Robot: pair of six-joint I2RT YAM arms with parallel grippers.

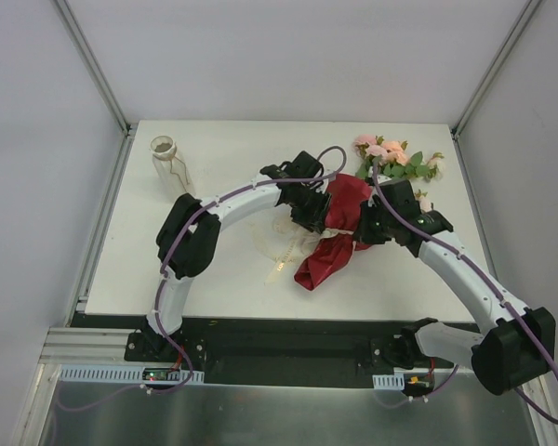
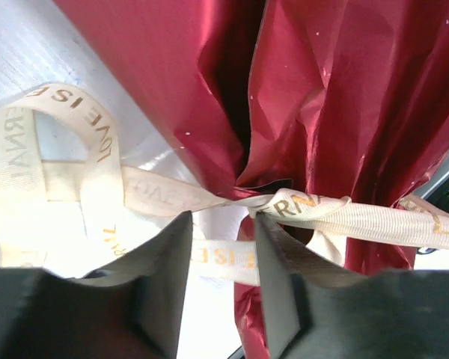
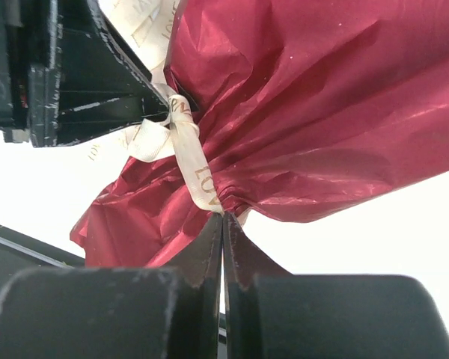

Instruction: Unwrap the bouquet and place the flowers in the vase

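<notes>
While the bouquet (image 1: 339, 223) lies mid-worktop (image 1: 223, 149), flowers (image 1: 391, 156) pointing far right, your left hand (image 2: 223, 247) stands narrowly parted astride the ribbon (image 2: 157, 196). Your right hand (image 3: 223, 232) is closed, tips pinching the ribbon against the red paper (image 3: 322, 112). The vase (image 1: 167, 163) stands far left.

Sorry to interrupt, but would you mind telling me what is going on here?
Both arms are at the bouquet, which lies on the table still wrapped in dark red paper. The right claw is shut on the cream ribbon at the bundle's waist; the left claw stands partly open around another strand by the knot. The flowers stick out the far end, and the vase stands at the far left with no flowers in it.
</notes>
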